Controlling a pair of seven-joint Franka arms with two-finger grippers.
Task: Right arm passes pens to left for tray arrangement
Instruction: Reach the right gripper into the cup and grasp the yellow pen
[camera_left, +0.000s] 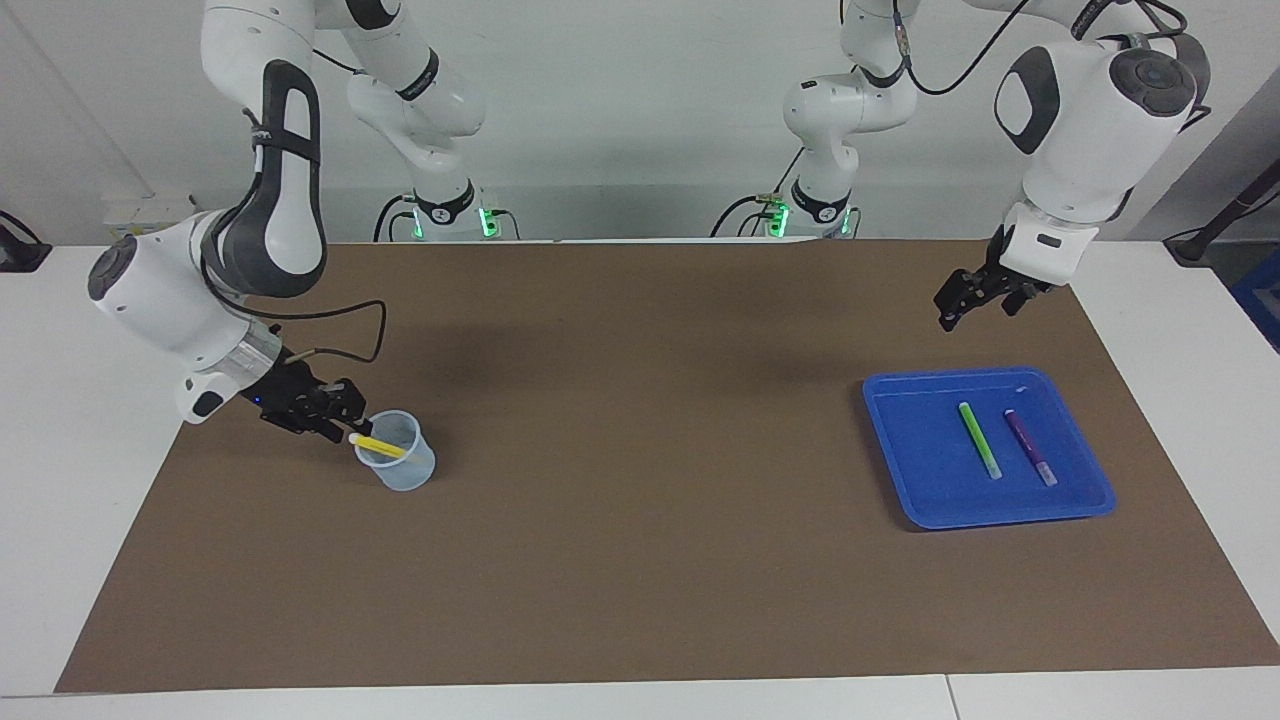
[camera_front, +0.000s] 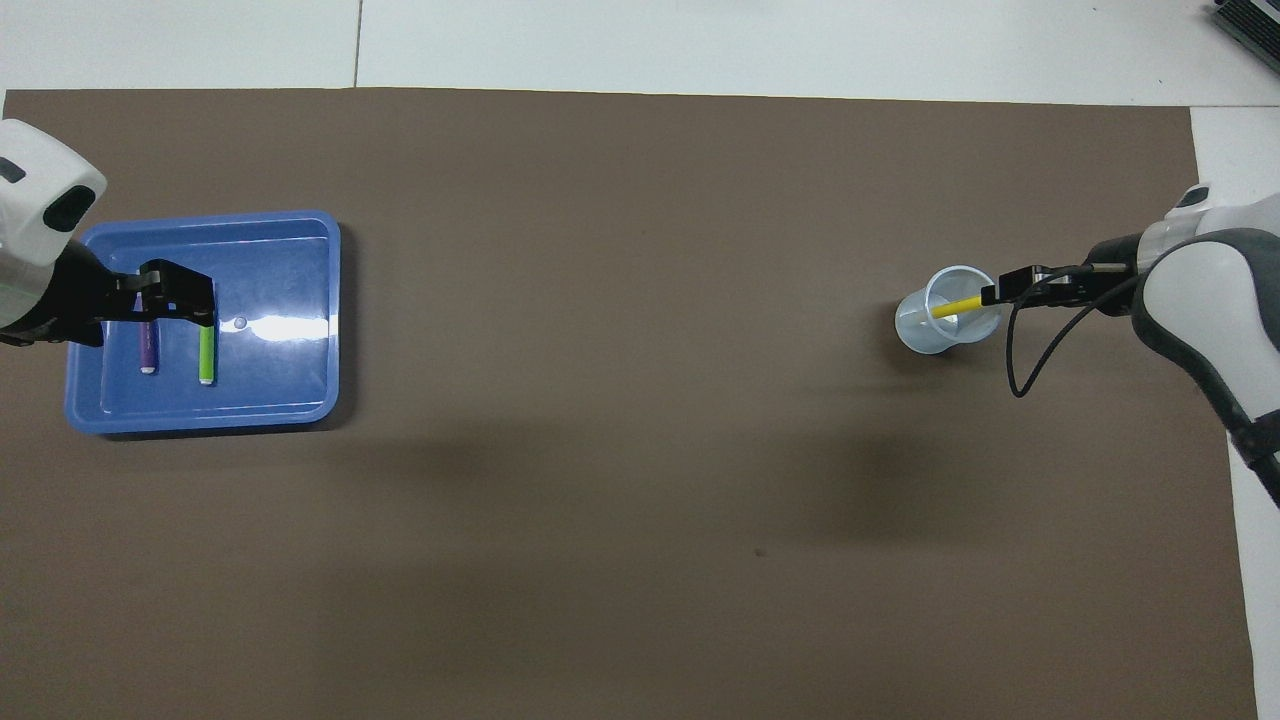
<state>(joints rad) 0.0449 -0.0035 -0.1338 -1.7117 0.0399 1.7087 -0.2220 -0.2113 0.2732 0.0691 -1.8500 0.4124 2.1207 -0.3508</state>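
Observation:
A yellow pen (camera_left: 380, 446) leans in a translucent cup (camera_left: 405, 470) toward the right arm's end of the mat, its whitish end sticking out over the rim. My right gripper (camera_left: 347, 420), low beside the cup, is half open around that end; the overhead view shows the gripper (camera_front: 990, 296) meeting the pen (camera_front: 955, 306). A green pen (camera_left: 979, 440) and a purple pen (camera_left: 1030, 448) lie side by side in the blue tray (camera_left: 905, 470). My left gripper (camera_left: 975, 312) hangs open and holds nothing, over the tray.
A brown mat (camera_left: 640, 520) covers most of the white table. A black cable (camera_left: 365, 335) loops from the right wrist above the cup. The cup (camera_front: 925, 335) and the tray (camera_front: 290, 380) are the only things standing on the mat.

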